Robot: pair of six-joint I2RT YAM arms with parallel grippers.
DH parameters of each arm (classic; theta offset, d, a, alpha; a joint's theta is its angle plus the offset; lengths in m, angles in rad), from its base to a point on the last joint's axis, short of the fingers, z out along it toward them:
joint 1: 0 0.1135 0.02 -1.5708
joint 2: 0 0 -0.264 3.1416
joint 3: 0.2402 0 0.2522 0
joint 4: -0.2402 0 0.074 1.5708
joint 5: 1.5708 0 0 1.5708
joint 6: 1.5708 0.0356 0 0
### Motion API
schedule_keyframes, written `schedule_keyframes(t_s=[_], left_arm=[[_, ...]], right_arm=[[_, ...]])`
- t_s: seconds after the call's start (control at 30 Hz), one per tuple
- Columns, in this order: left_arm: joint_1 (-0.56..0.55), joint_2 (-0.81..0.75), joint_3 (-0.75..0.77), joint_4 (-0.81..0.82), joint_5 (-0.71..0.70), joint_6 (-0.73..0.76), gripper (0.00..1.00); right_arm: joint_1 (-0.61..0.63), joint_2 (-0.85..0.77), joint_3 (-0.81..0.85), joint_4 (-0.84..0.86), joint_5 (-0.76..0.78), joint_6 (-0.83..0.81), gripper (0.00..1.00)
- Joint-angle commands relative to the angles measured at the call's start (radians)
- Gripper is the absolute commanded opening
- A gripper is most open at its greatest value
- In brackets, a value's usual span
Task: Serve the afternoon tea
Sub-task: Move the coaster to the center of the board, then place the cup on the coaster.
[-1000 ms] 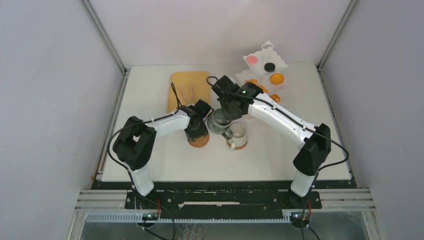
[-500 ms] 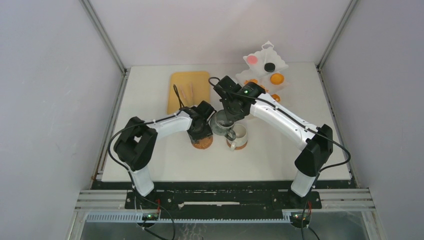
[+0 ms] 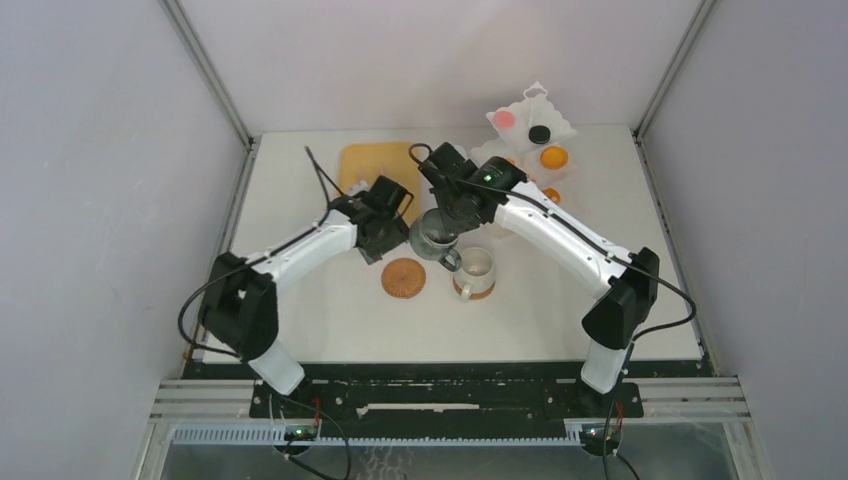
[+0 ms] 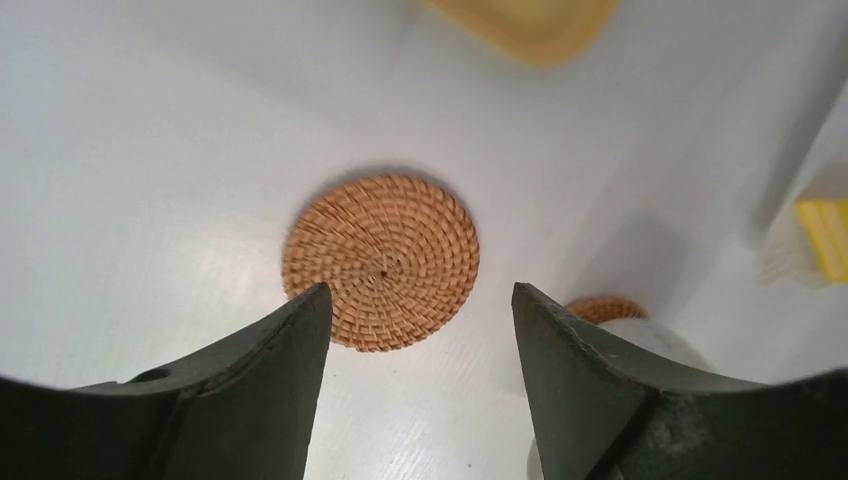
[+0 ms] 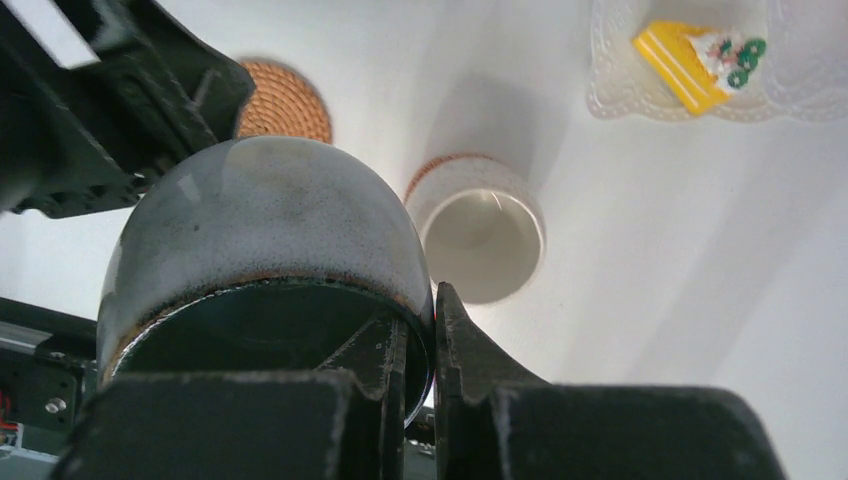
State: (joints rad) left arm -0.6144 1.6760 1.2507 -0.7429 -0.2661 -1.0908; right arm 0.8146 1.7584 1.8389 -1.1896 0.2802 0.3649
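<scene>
A bare cork coaster (image 3: 403, 277) (image 4: 381, 262) lies flat on the table. My left gripper (image 3: 378, 240) (image 4: 420, 300) hovers open just behind it, holding nothing. My right gripper (image 3: 447, 210) (image 5: 430, 320) is shut on the rim of a grey speckled mug (image 3: 433, 236) (image 5: 260, 220), one finger inside and one outside, and holds it above the table behind the coaster. A white mug (image 3: 477, 266) (image 5: 480, 240) stands on a second coaster (image 3: 473, 291) (image 4: 600, 307). Pastries lie in white trays at the back right: a pink round (image 3: 505, 119), a black round (image 3: 540, 133), an orange tart (image 3: 553, 157) and a yellow wedge (image 5: 695, 65).
A tan wooden board (image 3: 375, 163) lies at the back, left of centre, partly under my left arm. The white pastry trays (image 3: 530, 105) fill the back right corner. Grey walls close in the table on three sides.
My left gripper has opened wider and drawn back up and to the left off the coaster, which now lies uncovered. The right gripper has shifted the grey mug slightly left and back.
</scene>
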Motion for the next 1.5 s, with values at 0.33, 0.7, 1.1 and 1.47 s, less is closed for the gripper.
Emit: schedule_keyframes(t_s=[0.33, 0.7, 1.1, 1.47], left_arm=[[0.278, -0.413, -0.321, 0.039, -0.118, -0.031, 0.72], [0.316, -0.612, -0.453, 0.041, -0.166, 0.014, 0.71], [0.317, -0.7, -0.506, 0.062, -0.134, 0.035, 0.71], [0.317, -0.751, -0.529, 0.073, -0.113, 0.065, 0.71]], right_arm=[[0.099, 0.247, 0.33, -0.008, 0.008, 0.02, 0.0], [0.131, 0.437, 0.438, -0.071, 0.005, 0.03, 0.0], [0.136, 0.559, 0.518, -0.121, 0.008, 0.054, 0.0], [0.138, 0.627, 0.559, -0.148, 0.071, 0.069, 0.0]])
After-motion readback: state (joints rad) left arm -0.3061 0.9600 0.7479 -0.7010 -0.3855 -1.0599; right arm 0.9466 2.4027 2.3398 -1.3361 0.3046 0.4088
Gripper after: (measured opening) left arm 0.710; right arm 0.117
